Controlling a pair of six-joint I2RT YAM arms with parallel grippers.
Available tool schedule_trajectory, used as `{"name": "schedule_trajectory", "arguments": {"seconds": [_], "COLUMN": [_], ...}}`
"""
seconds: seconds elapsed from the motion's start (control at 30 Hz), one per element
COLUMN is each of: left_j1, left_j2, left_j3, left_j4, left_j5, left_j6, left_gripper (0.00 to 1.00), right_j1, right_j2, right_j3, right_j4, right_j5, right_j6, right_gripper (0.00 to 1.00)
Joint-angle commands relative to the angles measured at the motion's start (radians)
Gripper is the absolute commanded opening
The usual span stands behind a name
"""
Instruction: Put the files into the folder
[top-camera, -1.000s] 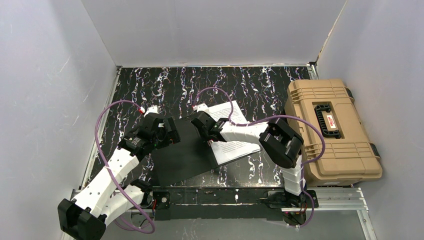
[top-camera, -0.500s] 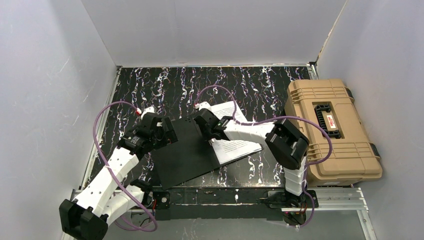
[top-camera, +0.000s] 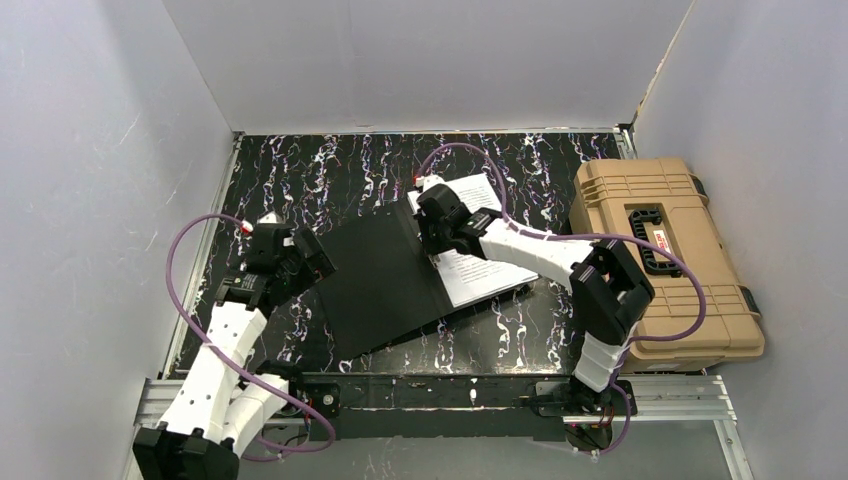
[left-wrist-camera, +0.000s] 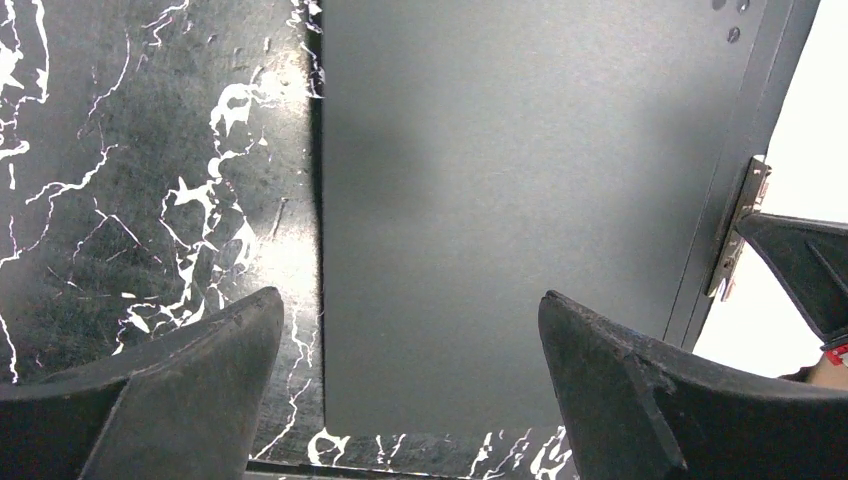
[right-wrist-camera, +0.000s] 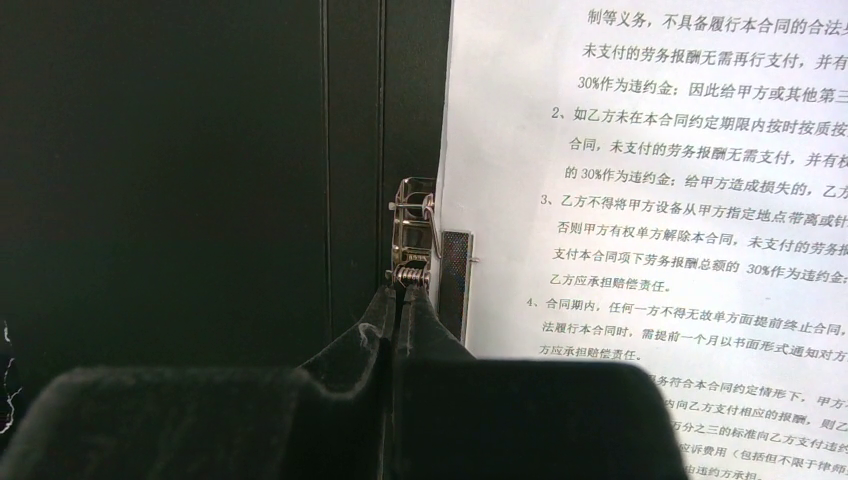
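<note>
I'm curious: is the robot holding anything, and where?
The left gripper, open over the folder, holds nothing. The right gripper is shut at the metal clip; whether it pinches it, unclear.

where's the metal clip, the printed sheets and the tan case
metal clip (right-wrist-camera: 412, 228), right wrist view, on its silver plate above the spring
printed sheets (right-wrist-camera: 650, 200), right wrist view, on the top page's text
tan case (top-camera: 610, 195), top view, on its lid's far left corner
</note>
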Motion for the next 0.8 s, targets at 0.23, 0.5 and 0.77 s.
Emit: {"name": "schedule_trajectory", "arguments": {"seconds": [0.23, 0.5, 0.77], "left_j1": [0.314, 0.447, 0.472], "left_j2": [-0.011, 0.047, 0.064], "left_j3": [-0.094, -0.157, -0.201], "left_j4": [0.054, 0.153, 0.233], "left_j5": [0.440, 0.695, 0.812], "left_j6": [0.047, 0.028, -0.015], "left_gripper": [0.98, 0.98, 0.98], "right_j1": [-0.115, -0.163, -0.182], "right_j2": [-0.095, -0.108, -0.102], "right_j3": [0.076, 0.135, 0.181], "right_j4": [-0.014, -0.040, -0.036], "right_j5": [-0.226, -0.356, -0.458], "right_j6": [-0.026, -0.021, 0.017], "right_gripper": [0.01, 0.01, 0.01]}}
